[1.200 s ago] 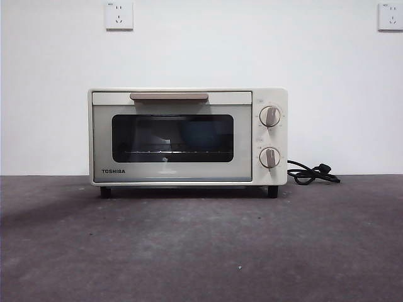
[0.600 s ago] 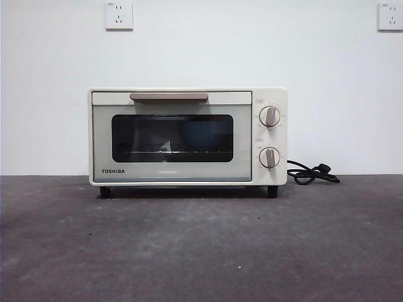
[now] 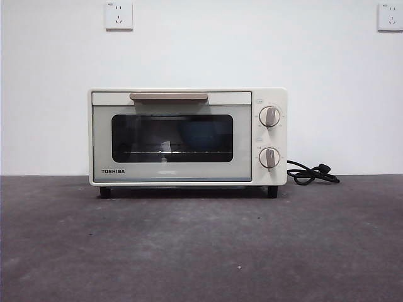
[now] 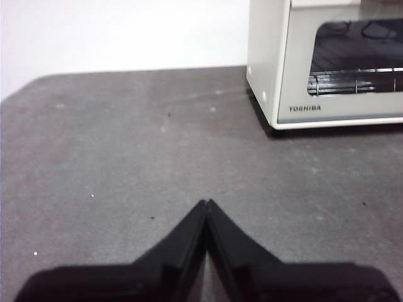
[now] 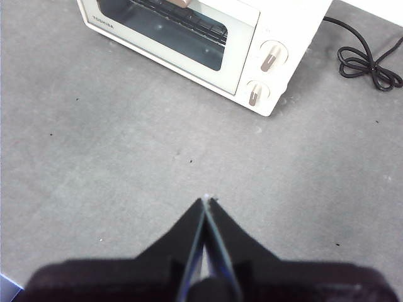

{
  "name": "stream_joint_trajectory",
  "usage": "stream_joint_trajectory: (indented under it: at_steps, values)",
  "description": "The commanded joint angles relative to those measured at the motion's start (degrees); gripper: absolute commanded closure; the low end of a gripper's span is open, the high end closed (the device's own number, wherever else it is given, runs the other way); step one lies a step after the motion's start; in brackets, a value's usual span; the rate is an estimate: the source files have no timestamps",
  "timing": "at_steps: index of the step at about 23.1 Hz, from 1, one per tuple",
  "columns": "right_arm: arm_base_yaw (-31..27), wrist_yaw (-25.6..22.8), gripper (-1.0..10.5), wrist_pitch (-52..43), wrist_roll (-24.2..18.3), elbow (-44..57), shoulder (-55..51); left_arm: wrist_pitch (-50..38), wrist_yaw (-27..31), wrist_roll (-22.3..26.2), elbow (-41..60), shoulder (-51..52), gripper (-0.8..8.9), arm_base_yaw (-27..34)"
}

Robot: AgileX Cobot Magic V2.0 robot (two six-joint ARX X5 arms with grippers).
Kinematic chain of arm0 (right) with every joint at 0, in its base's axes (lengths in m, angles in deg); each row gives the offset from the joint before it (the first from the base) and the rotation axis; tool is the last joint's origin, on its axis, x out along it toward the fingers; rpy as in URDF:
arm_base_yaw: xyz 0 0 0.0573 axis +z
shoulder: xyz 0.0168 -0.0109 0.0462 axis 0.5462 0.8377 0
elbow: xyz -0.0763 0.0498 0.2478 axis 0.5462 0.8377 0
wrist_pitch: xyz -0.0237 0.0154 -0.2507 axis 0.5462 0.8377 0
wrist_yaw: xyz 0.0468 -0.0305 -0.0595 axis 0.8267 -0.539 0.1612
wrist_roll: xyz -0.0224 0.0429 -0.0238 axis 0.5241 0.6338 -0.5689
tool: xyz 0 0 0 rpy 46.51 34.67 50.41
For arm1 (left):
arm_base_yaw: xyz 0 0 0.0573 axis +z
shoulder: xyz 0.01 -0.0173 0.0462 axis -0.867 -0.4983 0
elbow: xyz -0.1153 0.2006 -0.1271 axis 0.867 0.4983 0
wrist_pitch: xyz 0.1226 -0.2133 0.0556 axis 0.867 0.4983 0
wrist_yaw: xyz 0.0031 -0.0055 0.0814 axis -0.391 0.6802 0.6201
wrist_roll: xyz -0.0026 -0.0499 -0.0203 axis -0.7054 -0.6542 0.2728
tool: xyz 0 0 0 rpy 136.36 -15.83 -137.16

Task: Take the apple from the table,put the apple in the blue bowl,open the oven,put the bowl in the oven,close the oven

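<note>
The cream-white oven stands at the back of the table with its door shut and its beige handle at the top. Behind the dark glass a dim blue shape shows, the blue bowl, resting on the rack. The apple is hidden. My left gripper hangs shut over bare table, well off the oven's left front corner. My right gripper is also shut with nothing in it, above the table in front of the oven's knob side. Neither arm appears in the front view.
Two round knobs sit on the oven's right panel. A coiled black cord lies on the table to the oven's right, by the white wall. Two wall sockets are mounted high on the wall.
</note>
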Motion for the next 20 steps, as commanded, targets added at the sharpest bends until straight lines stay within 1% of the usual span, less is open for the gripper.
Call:
stream_joint_trajectory:
  at_steps: [1, 13, 14, 15, 16, 17, 18, 19, 20]
  values:
    - [0.0, -0.2, 9.5, -0.4, -0.3, 0.5, 0.0, -0.4, -0.2, -1.4, 0.6, 0.1, 8.17, 0.2]
    - [0.0, 0.0, 9.5, -0.5, -0.4, 0.6, -0.1, -0.8, -0.5, -1.8, 0.6, -2.7, 8.17, 0.2]
    - [-0.9, -1.3, 9.5, -0.2, -1.4, 0.5, -0.8, -0.8, -0.5, -1.8, 0.6, -3.1, 8.17, 0.2]
    - [-2.7, -2.1, 9.5, 0.0, -1.3, 0.5, -2.1, -0.8, -0.5, -1.8, 0.6, -3.3, 8.17, 0.2]
    - [-5.2, -1.5, 9.5, -0.2, -3.3, 0.7, -3.9, -0.8, -0.5, -1.8, 0.6, -3.5, 8.17, 0.2]
    - [-7.7, -0.9, 9.5, -2.4, -6.2, 1.5, -5.9, -0.8, -0.5, -1.8, 0.6, -3.7, 8.17, 0.2]
    - [-11.9, 1.5, 9.5, -7.8, -7.1, 3.9, -9.2, -0.8, -0.5, -1.8, 0.6, -3.7, 8.17, 0.2]
    - [-15.8, 4.4, 9.5, -13.7, -7.2, 6.9, -12.7, -0.8, -0.5, -1.8, 0.6, -3.8, 8.17, 0.2]
    - [-20.6, 8.0, 9.5, -20.9, -7.0, 12.0, -17.3, -0.8, -0.5, -1.8, 0.6, -3.8, 8.17, 0.2]
